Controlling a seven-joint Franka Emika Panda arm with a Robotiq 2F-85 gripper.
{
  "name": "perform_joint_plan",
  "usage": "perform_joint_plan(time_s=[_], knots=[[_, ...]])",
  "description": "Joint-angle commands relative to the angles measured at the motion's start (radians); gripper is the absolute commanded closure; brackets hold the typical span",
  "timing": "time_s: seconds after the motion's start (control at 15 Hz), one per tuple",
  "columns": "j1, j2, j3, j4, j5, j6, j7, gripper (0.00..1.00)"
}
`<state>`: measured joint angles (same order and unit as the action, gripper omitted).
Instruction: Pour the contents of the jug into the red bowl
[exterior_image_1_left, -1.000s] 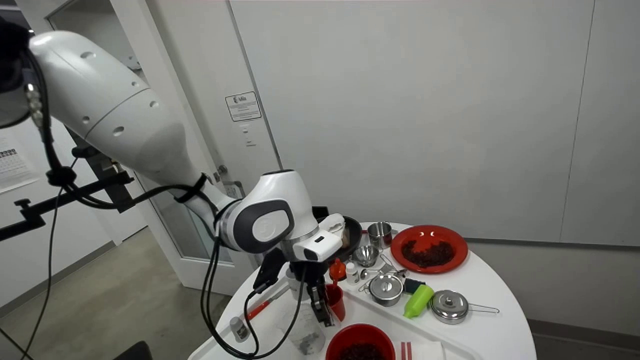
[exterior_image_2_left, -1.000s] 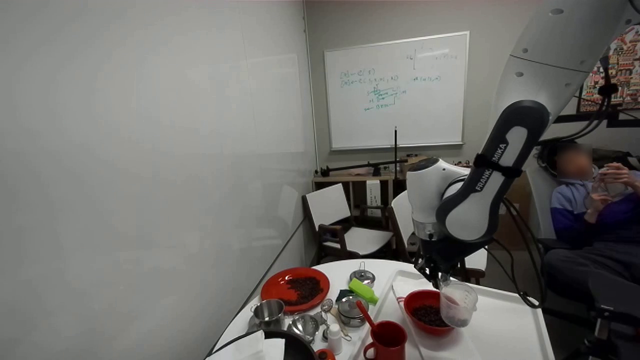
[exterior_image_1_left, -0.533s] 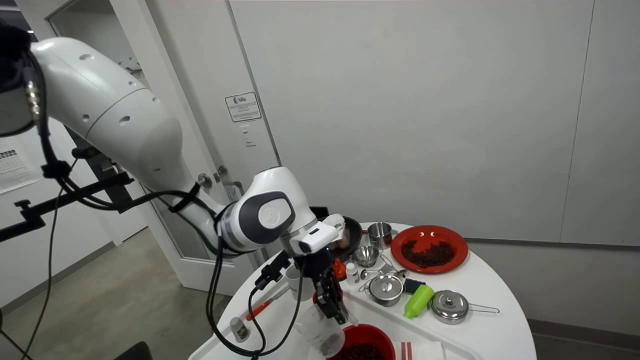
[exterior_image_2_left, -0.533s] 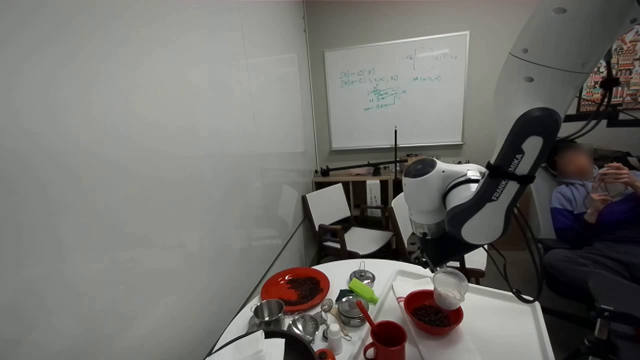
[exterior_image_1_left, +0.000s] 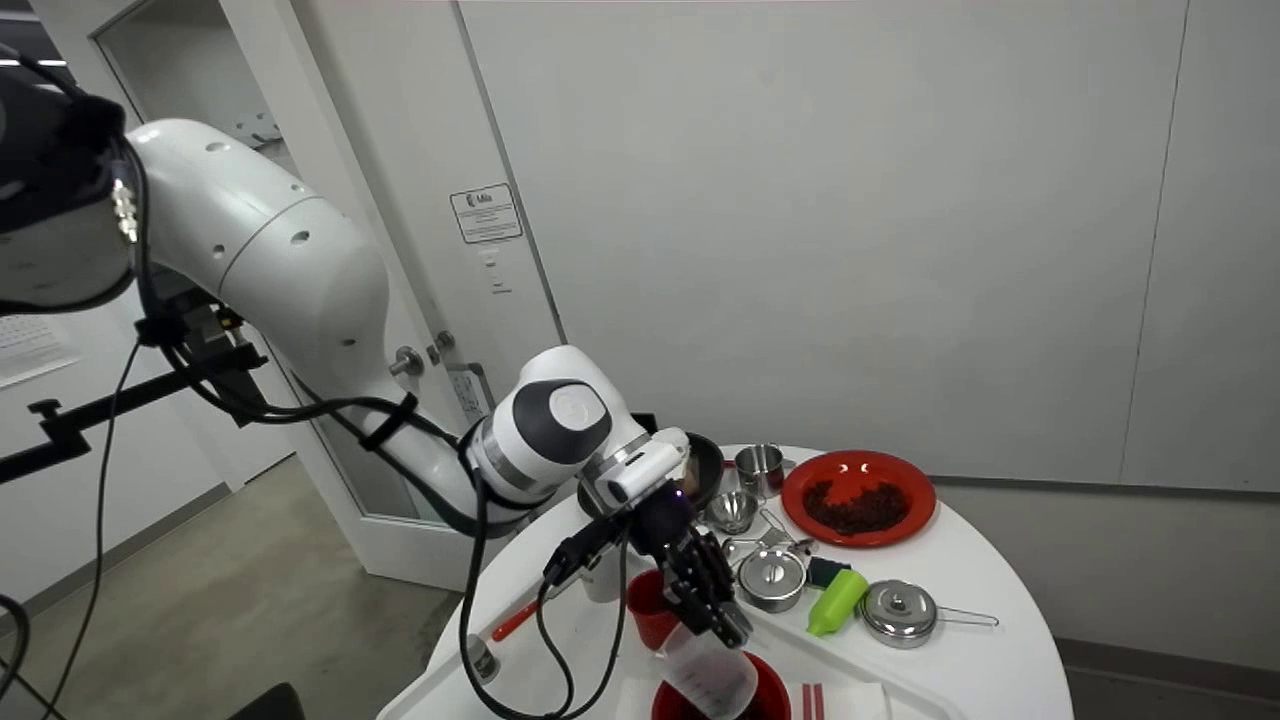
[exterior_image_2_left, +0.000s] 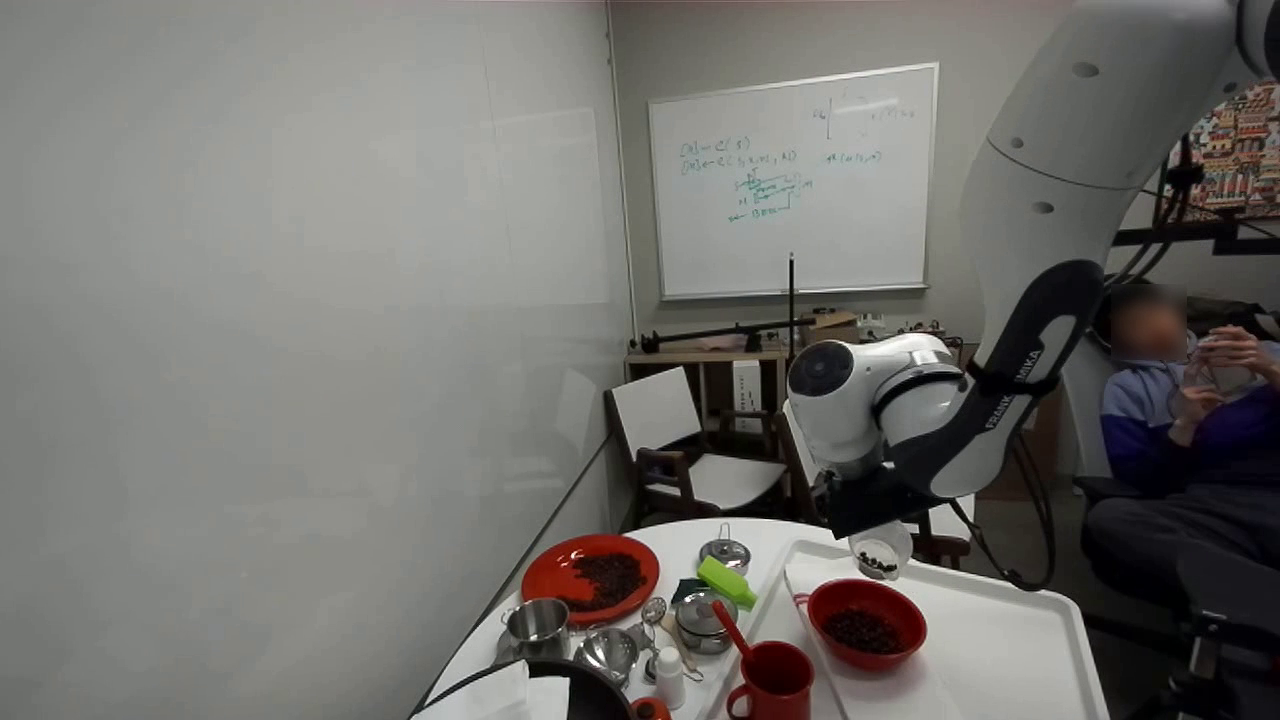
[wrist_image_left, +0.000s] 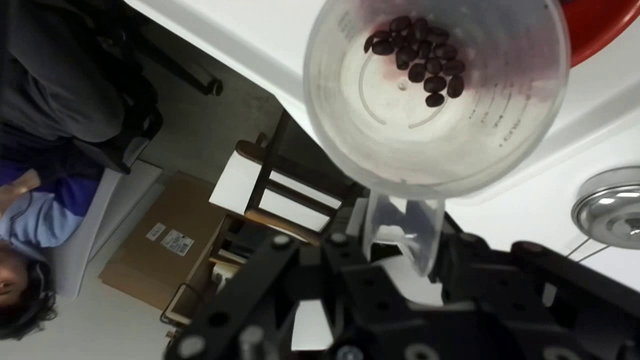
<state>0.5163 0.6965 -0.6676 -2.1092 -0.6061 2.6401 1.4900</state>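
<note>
My gripper, seen in an exterior view (exterior_image_1_left: 722, 612) and in the wrist view (wrist_image_left: 400, 225), is shut on the handle of the clear plastic jug (wrist_image_left: 430, 150). The wrist view looks into the jug's open top; several dark beans lie inside at the bottom. The jug (exterior_image_1_left: 708, 678) looks tilted and overlaps the red bowl (exterior_image_1_left: 775, 685) in that view. In an exterior view the jug (exterior_image_2_left: 882, 550) appears above and behind the far rim of the red bowl (exterior_image_2_left: 912, 612); the fingers are hidden there. The bowl holds dark beans. Its edge shows at the wrist view's upper right (wrist_image_left: 602, 32).
The white tray (exterior_image_2_left: 1040, 640) carries the bowl, a paper sheet and a red mug (exterior_image_2_left: 785, 690) with a red handle sticking out. Beside the tray stand metal pots (exterior_image_1_left: 772, 578), a green bottle (exterior_image_1_left: 838, 602) and a red plate of beans (exterior_image_1_left: 922, 485). A person (exterior_image_2_left: 1170, 420) sits nearby.
The jug has risen and turned, moving from beside the bowl to overlapping it in an exterior view. Its beans now show through its opening. The wrist has rotated; the gripper keeps its hold.
</note>
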Motion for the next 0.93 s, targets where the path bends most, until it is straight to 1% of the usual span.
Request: perform_joint_plan(time_s=[0.0, 0.2, 0.4, 0.6, 0.87], knots=[[0.065, 0.083, -0.051, 0.074, -0.118, -0.089, 0.207, 0.89], [0.083, 0.109, -0.040, 0.110, -0.242, -0.195, 0.374, 0.90], [0.072, 0.115, 0.016, 0.141, -0.383, -0.342, 0.532, 0.90], [0.012, 0.102, 0.127, 0.171, -0.505, -0.519, 0.655, 0.90], [-0.105, 0.098, 0.310, 0.211, -0.633, -0.742, 0.783, 0.90]])
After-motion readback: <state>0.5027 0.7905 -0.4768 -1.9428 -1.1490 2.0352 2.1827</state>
